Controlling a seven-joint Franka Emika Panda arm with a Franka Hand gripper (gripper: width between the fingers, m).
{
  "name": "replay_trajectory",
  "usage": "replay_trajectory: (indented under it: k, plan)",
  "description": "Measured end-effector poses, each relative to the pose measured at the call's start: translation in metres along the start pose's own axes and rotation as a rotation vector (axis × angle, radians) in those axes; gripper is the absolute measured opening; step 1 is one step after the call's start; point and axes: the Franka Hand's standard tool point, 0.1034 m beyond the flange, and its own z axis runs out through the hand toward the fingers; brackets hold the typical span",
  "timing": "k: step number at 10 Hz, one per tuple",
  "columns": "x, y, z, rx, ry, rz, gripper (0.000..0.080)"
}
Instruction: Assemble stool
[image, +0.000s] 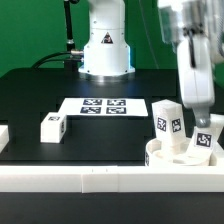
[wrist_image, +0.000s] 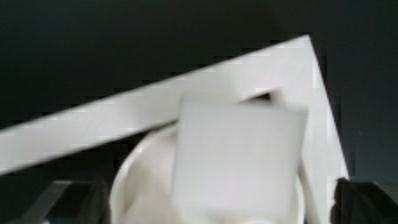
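The round white seat (image: 160, 156) lies at the exterior view's right, against the front rail. One tagged white leg stands upright in the seat on the left (image: 168, 122), and one leans tilted on the right (image: 205, 141). My gripper (image: 202, 124) hangs straight over the right leg, with its fingers straddling the leg's top. In the wrist view that leg (wrist_image: 240, 140) fills the middle above the seat (wrist_image: 146, 178). Dark fingers (wrist_image: 361, 203) sit out at both sides with gaps to the leg, so my gripper (wrist_image: 214, 208) is open. A third leg (image: 53, 126) lies on the table at the left.
The marker board (image: 103, 105) lies flat mid-table in front of the robot base (image: 105, 50). A white rail (image: 90, 178) edges the front of the table, and rails meet in a corner (wrist_image: 302, 60) beside the seat. A white block (image: 3, 135) sits at the far left edge.
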Motion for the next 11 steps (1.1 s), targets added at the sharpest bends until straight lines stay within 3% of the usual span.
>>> replay_trajectory:
  k: [2, 3, 8, 11]
  plan:
    - [0.024, -0.01, -0.019, 0.014, 0.003, -0.077, 0.0645]
    - [0.024, -0.016, -0.025, 0.016, 0.0, -0.074, 0.0649]
    - [0.025, -0.01, -0.019, 0.007, 0.005, -0.112, 0.0649]
    - [0.103, 0.001, -0.023, -0.001, 0.038, -0.356, 0.0649]
